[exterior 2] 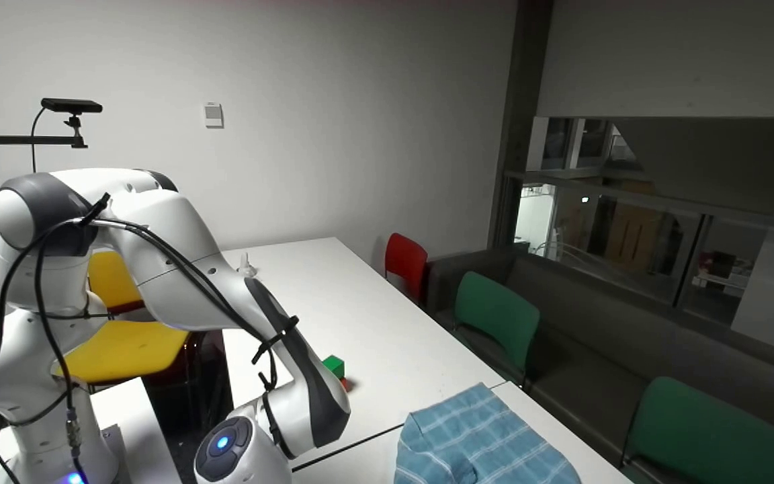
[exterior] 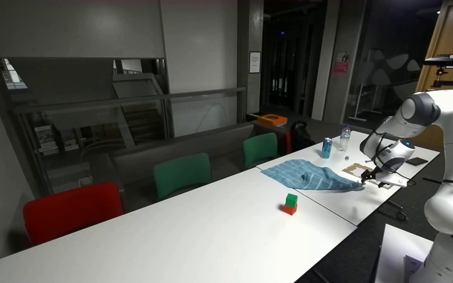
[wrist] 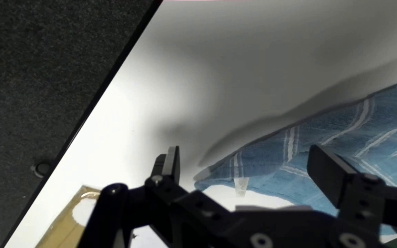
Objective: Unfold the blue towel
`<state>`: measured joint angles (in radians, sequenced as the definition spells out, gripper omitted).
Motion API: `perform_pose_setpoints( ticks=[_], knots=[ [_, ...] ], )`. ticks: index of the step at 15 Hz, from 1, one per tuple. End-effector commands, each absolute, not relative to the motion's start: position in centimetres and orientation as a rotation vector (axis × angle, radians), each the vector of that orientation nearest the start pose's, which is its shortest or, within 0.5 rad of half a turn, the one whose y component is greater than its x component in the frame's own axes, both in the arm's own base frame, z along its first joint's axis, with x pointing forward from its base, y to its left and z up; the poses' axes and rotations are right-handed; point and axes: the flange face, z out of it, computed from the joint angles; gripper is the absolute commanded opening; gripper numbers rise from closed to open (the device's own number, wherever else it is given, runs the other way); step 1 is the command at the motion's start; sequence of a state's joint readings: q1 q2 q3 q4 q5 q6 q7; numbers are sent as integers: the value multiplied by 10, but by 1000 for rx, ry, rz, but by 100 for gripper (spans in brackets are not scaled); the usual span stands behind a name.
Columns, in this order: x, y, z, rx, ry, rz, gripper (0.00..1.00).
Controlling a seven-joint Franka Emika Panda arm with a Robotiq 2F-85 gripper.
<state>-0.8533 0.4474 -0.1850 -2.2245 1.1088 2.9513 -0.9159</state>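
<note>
Low in the wrist view, the end effector (wrist: 244, 153) gapes wide, perhaps around the corner of the blue striped towel (wrist: 317, 132), presumably light and limp, best pinched there.

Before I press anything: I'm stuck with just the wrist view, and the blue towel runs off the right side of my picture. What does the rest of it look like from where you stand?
Observer: Both exterior views show a bunched fold near the middle of the blue towel.
Visitor: Oh! And where does the end I can't see lie?
Observer: Across the dark seam where two white tables meet.
Visitor: Is there anything standing on the table that my camera misses?
Observer: Yes, in an exterior view a blue can stands upright on it, apart from the towel.
</note>
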Motion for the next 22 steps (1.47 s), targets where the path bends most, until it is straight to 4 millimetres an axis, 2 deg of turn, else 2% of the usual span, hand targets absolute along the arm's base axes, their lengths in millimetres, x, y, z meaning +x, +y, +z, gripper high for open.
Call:
perform_pose_setpoints(
  ticks=[1, 4, 7, 11, 16, 22],
  knots=[
    [221, -500, 217, -2844, 1678, -714, 100],
    [228, -499, 243, -2978, 1663, -785, 100],
    [246, -493, 272, -3077, 1625, -883, 100],
    [276, -475, 295, -3205, 1431, -969, 100],
    [309, -441, 297, -3326, 1085, -967, 100],
    [331, -414, 285, -3417, 653, -893, 100]
  ],
)
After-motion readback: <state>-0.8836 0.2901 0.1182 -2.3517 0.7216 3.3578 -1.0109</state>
